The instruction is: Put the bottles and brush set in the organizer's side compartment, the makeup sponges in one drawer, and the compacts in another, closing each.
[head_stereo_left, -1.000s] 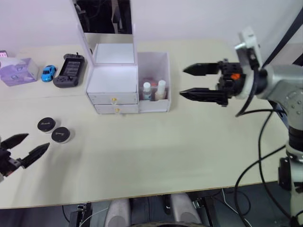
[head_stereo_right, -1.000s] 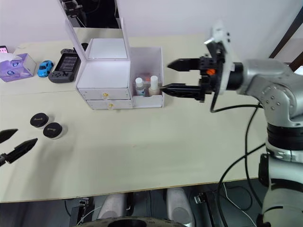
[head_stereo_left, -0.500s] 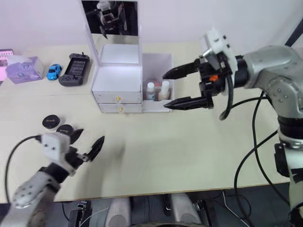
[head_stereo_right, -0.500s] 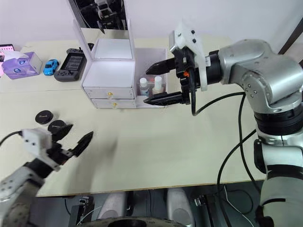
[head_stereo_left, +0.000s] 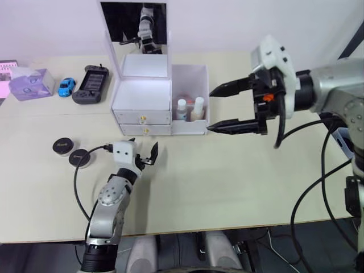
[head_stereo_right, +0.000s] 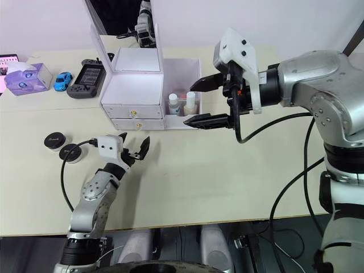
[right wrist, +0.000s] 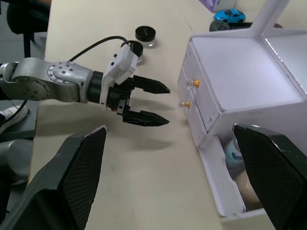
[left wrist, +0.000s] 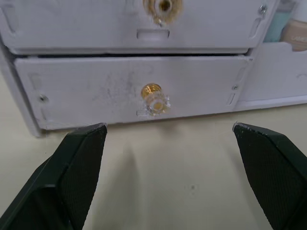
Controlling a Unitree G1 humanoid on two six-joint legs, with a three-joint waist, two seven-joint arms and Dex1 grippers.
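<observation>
Pale beige table [head_stereo_left: 239, 182] fills the scene, white wall behind it. Biggest thing on it is the white organizer [head_stereo_left: 142, 99], mirror upright at the back, both stacked drawers closed. On the side nearer the right arm is the side compartment [head_stereo_left: 190, 77], where the two bottles [head_stereo_left: 189, 109] stand with white caps up and something coral, likely the brush set, shows behind them, too hidden to be sure. Right gripper [head_stereo_left: 220, 108] hovers just beside that bin, fingers spread wide, holding nothing. Left gripper [head_stereo_left: 143, 152] sits low over the table in front of the drawers, also spread and empty; the left wrist view looks straight at the lower drawer's gold knob [left wrist: 155, 98]. Two black compacts [head_stereo_left: 71, 152] lie together near the left arm. Far back: a purple box [head_stereo_left: 31, 84], a black handheld console [head_stereo_left: 91, 84], a blue toy car [head_stereo_left: 66, 86].
</observation>
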